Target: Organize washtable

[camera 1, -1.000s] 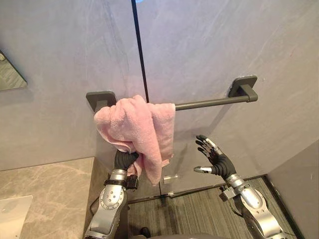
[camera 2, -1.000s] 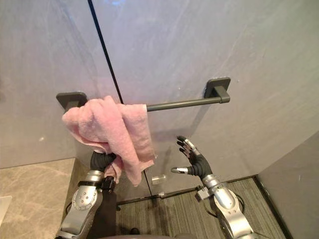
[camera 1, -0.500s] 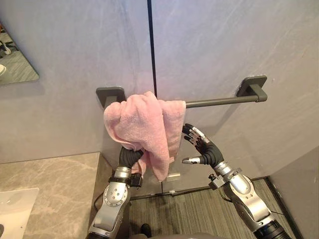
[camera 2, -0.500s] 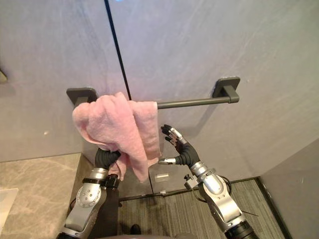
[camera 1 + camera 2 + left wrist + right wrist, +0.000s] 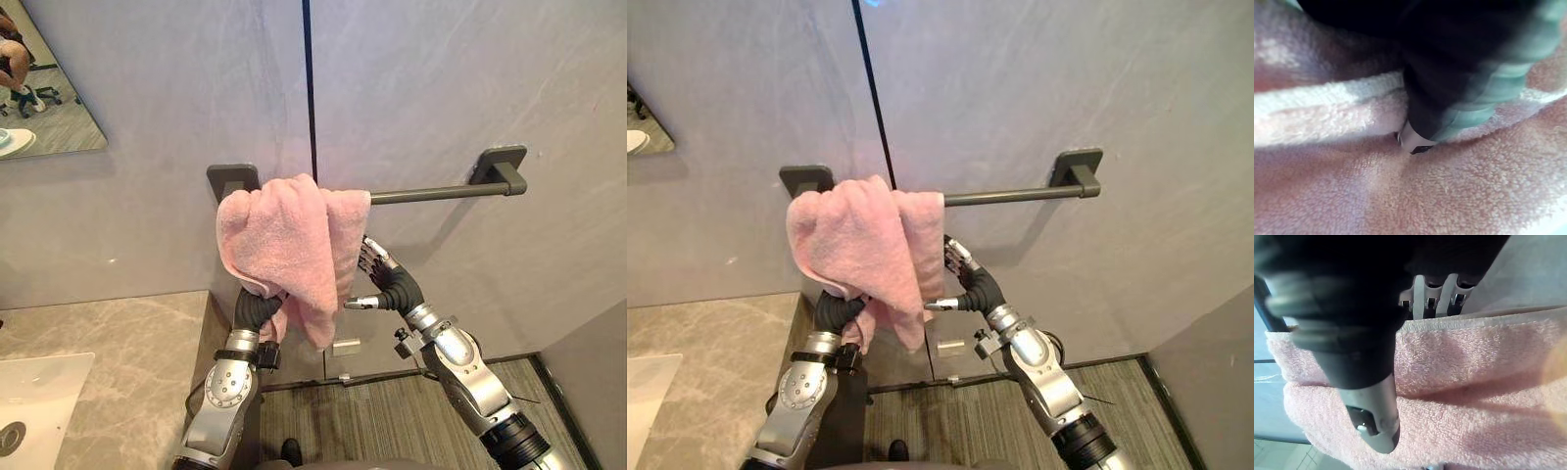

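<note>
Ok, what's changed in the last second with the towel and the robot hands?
The right robot hand moved left to the right edge of the pink towel; its straight fingers now sit behind the cloth, thumb in front. The towel stayed bunched over the bar, left robot hand under it as before.

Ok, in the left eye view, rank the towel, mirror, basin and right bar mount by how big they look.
1. The towel, clearly largest.
2. The mirror and the basin look about alike, both cut off by the picture's edge, so I won't rank them.
3. The right bar mount, smallest.
</note>
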Motion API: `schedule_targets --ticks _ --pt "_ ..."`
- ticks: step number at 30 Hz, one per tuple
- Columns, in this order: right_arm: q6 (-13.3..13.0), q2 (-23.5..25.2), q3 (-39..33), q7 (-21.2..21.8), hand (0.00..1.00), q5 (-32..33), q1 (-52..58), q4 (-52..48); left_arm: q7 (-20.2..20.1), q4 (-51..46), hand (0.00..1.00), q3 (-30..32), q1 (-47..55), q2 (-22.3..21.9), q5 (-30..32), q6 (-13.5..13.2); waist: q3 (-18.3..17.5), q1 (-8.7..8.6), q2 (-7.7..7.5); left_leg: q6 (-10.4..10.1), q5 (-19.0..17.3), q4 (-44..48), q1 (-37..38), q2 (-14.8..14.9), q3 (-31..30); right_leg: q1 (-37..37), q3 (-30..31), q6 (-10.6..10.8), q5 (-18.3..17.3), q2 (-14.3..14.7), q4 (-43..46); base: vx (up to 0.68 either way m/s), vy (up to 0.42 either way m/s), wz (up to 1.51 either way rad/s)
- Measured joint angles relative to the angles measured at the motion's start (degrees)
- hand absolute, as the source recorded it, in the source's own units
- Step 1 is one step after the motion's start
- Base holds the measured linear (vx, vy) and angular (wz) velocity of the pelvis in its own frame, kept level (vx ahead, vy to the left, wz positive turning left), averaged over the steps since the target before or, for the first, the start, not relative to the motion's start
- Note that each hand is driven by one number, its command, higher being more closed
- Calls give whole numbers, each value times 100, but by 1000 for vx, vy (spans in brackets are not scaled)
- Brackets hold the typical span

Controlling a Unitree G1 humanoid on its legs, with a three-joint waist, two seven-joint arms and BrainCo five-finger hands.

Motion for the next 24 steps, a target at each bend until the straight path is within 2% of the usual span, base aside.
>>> schedule_targets --ticks 7,24 --pt "-2 221 69 -112 100 -14 -422 306 -4 1 100 -1 0 -51 -12 -8 -14 34 -12 0 47 27 -106 15 -27 -86 -18 -11 33 22 -7 -6 -8 1" --pt "-4 436 -21 -118 100 -174 -562 376 -25 1 100 0 0 -56 -12 -9 -33 73 -67 3 54 -1 -106 15 -30 -86 -19 -10 36 21 -5 0 0 0"
